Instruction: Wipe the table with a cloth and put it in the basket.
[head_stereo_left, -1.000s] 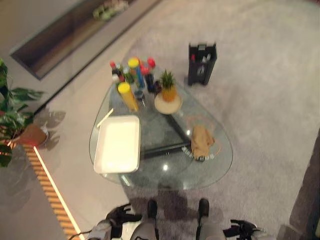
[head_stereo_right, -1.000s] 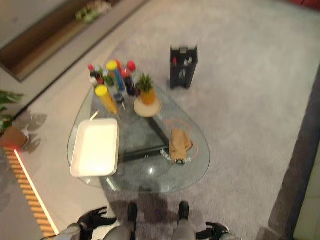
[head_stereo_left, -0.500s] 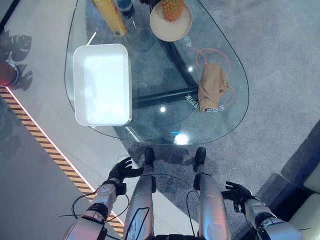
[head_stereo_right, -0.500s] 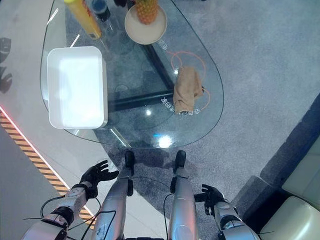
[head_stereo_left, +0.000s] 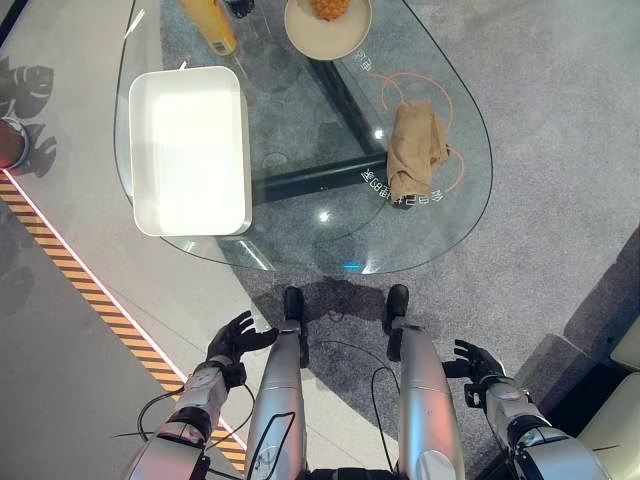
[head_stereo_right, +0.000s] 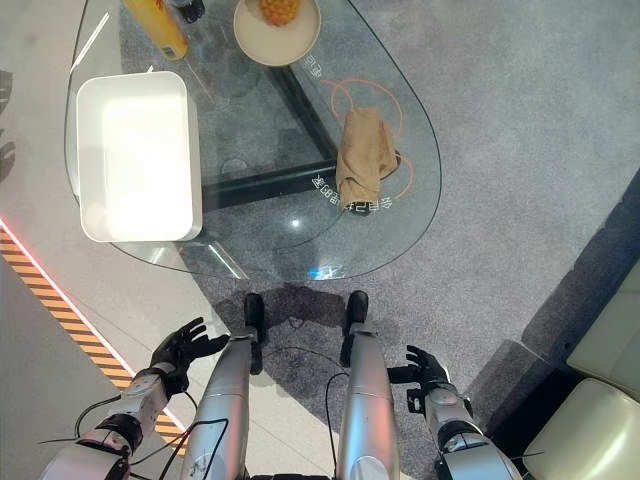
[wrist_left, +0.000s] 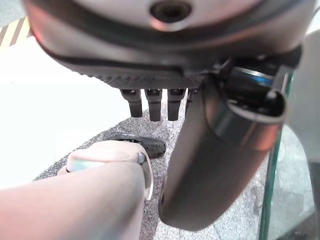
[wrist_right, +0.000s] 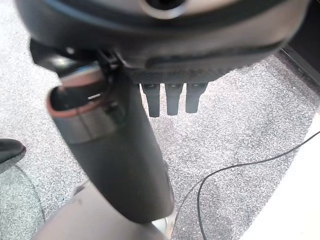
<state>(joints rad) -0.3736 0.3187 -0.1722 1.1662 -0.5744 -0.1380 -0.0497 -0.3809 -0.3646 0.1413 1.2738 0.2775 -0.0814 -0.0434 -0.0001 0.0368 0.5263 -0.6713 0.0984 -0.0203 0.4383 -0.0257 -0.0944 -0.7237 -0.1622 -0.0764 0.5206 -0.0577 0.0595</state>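
A tan cloth (head_stereo_left: 415, 146) lies crumpled on the right side of the glass table (head_stereo_left: 440, 220), over an orange ring marking. A white rectangular basket (head_stereo_left: 190, 148) stands on the table's left part. My left hand (head_stereo_left: 235, 340) hangs low at my side, open with fingers spread, well short of the table. My right hand (head_stereo_left: 475, 362) hangs on the other side over the grey carpet, open too. Both hands hold nothing; their fingers (wrist_left: 152, 104) (wrist_right: 172, 100) point straight down.
A round plate with a pineapple-like plant (head_stereo_left: 328, 20) and a yellow bottle (head_stereo_left: 210, 22) stand at the table's far end. A dark crossbar (head_stereo_left: 310, 178) runs beneath the glass. A striped floor strip (head_stereo_left: 90, 290) runs at left; a pale seat (head_stereo_right: 585, 420) is at lower right.
The camera has tilted down from a wide view of the room to the table's near part and my arms. Both hands stay low and open.
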